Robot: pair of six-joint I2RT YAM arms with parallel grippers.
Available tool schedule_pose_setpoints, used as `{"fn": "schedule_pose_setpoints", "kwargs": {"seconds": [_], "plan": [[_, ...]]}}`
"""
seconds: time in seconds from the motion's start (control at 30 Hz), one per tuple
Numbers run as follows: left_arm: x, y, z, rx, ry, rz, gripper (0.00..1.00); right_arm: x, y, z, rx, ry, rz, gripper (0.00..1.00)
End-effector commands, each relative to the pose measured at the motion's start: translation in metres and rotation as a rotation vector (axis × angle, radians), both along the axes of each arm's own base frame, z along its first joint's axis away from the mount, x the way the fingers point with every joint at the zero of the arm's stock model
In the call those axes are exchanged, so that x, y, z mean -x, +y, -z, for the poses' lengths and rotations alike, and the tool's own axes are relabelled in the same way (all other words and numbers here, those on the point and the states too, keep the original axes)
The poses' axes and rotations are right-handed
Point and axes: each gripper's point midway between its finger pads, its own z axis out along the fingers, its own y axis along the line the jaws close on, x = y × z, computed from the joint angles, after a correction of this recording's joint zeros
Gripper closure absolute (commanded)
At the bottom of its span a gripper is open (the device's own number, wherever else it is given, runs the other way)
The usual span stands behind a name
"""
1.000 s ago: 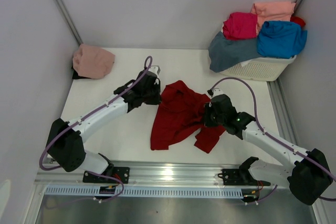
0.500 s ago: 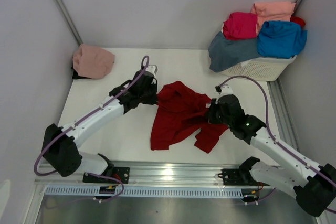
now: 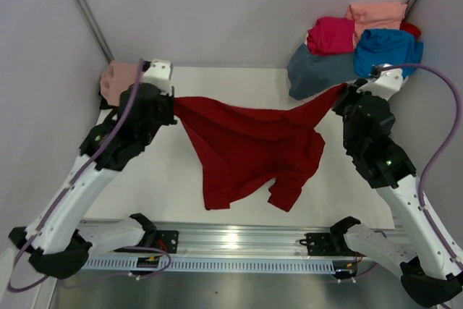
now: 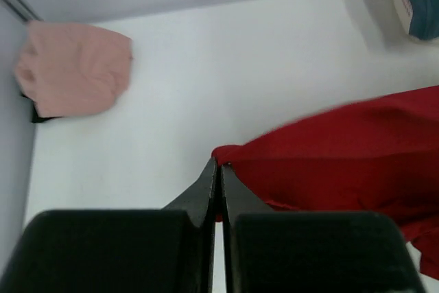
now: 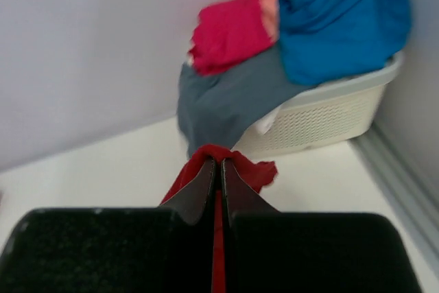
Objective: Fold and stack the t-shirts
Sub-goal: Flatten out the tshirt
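While pinched by 2 jaws | dark red t-shirt (image 3: 249,142) | soft, stretched

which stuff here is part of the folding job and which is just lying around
Job: dark red t-shirt, dusty pink t-shirt, magenta t-shirt, blue t-shirt, salmon t-shirt, grey-blue t-shirt, left end effector, right end effector.
Lying about: white basket, table.

You have the dark red t-shirt (image 3: 253,146) spread wide. Its top edge is stretched between the left end effector (image 4: 218,164) and the right end effector (image 5: 219,161), each clamped on a corner, and the lower part sags creased. The dusty pink t-shirt (image 3: 116,81) lies bunched at the far left of the bench (image 3: 181,179). The magenta t-shirt (image 3: 331,34), salmon t-shirt (image 3: 376,12), bright blue t-shirt (image 3: 387,48) and slate grey-blue t-shirt (image 3: 315,70) are heaped on the basket (image 3: 362,95).
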Motion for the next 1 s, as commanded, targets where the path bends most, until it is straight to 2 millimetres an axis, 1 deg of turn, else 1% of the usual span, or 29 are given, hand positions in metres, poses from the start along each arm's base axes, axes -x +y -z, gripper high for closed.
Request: {"fn": "schedule_pose_setpoints", "kwargs": {"seconds": [0.0, 0.03, 0.07, 0.1, 0.13, 0.17, 0.2, 0.23, 0.27, 0.3, 0.33, 0.4, 0.43, 0.5, 0.63, 0.73, 0.77, 0.83, 0.87, 0.93, 0.97], "plan": [[0.028, 0.05, -0.039, -0.094, -0.141, -0.065, 0.99, 0.031, -0.065, -0.058, 0.047, -0.152, 0.278, 1.0], [0.038, 0.062, -0.05, -0.103, -0.181, -0.077, 0.99, 0.041, -0.075, -0.075, 0.018, -0.217, 0.307, 1.0], [0.043, 0.071, -0.056, -0.116, -0.207, -0.096, 0.99, 0.047, -0.082, -0.082, 0.028, -0.236, 0.334, 1.0], [0.048, 0.08, -0.063, -0.119, -0.233, -0.124, 0.99, 0.053, -0.09, -0.094, 0.029, -0.274, 0.362, 1.0], [0.058, 0.089, -0.074, -0.099, -0.274, -0.132, 0.99, 0.059, -0.096, -0.102, 0.028, -0.3, 0.382, 1.0], [0.063, 0.094, -0.079, -0.11, -0.293, -0.13, 0.99, 0.064, -0.103, -0.105, 0.06, -0.297, 0.415, 1.0], [0.072, 0.101, -0.087, -0.091, -0.328, -0.131, 0.99, 0.07, -0.11, -0.118, 0.047, -0.341, 0.441, 1.0], [0.072, 0.101, -0.086, -0.104, -0.327, -0.126, 0.99, 0.072, -0.113, -0.124, 0.054, -0.352, 0.451, 1.0], [0.081, 0.108, -0.094, -0.099, -0.363, -0.126, 0.99, 0.074, -0.115, -0.128, 0.067, -0.354, 0.46, 1.0], [0.084, 0.111, -0.095, -0.103, -0.372, -0.124, 0.99, 0.079, -0.118, -0.136, 0.056, -0.373, 0.467, 1.0], [0.088, 0.112, -0.097, -0.103, -0.382, -0.117, 0.99, 0.08, -0.119, -0.14, 0.054, -0.382, 0.466, 1.0], [0.097, 0.114, -0.1, -0.094, -0.401, -0.085, 0.99, 0.079, -0.113, -0.148, 0.055, -0.404, 0.421, 1.0], [0.1, 0.108, -0.101, -0.085, -0.406, -0.038, 0.99, 0.08, -0.112, -0.153, 0.049, -0.415, 0.407, 1.0], [0.106, 0.105, -0.101, -0.076, -0.411, 0.004, 0.99, 0.078, -0.109, -0.155, 0.057, -0.417, 0.392, 1.0], [0.11, 0.1, -0.1, -0.077, -0.413, 0.045, 0.99, 0.081, -0.11, -0.163, 0.076, -0.435, 0.392, 1.0], [0.111, 0.098, -0.102, -0.082, -0.416, 0.062, 0.99, 0.079, -0.103, -0.17, 0.114, -0.444, 0.339, 1.0], [0.111, 0.099, -0.104, -0.082, -0.422, 0.065, 0.99, 0.081, -0.101, -0.178, 0.112, -0.462, 0.317, 1.0], [0.112, 0.101, -0.111, -0.079, -0.435, 0.057, 0.99, 0.08, -0.097, -0.179, 0.125, -0.452, 0.289, 1.0], [0.114, 0.104, -0.117, -0.075, -0.45, 0.05, 0.99, 0.083, -0.093, -0.189, 0.117, -0.478, 0.259, 1.0], [0.119, 0.108, -0.128, -0.061, -0.478, 0.044, 1.0, 0.086, -0.09, -0.197, 0.117, -0.498, 0.23, 1.0], [0.124, 0.112, -0.138, -0.046, -0.504, 0.043, 1.0, 0.089, -0.087, -0.203, 0.118, -0.514, 0.205, 1.0]]}}
